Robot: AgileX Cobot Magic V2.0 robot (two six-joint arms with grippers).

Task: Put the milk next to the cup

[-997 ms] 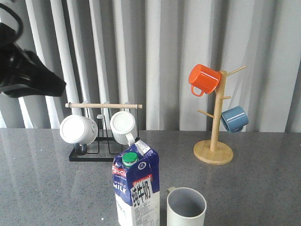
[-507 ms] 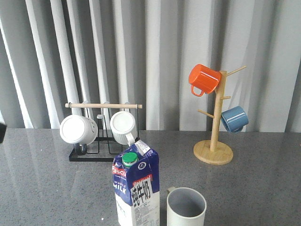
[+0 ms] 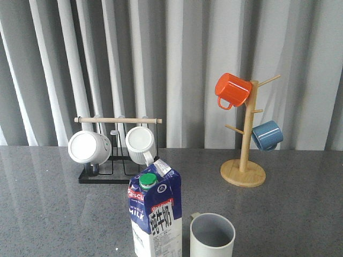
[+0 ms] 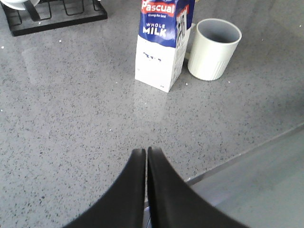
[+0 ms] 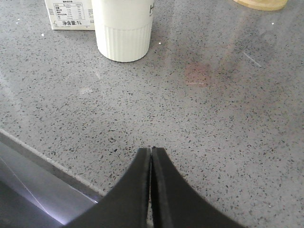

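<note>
bright, even light | soft glare on table [image 3: 53, 203] | sharp focus

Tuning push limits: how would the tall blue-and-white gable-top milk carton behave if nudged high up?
The tall blue-and-white gable-top milk carton stands upright, tall over a small base, so a high nudge would likely tip it, probably toward the pale ribbed ceramic mug close beside it. Its paperboard walls may dent under a hard squeeze. The glossy grey speckled tabletop suggests a low push would slide it.
</note>
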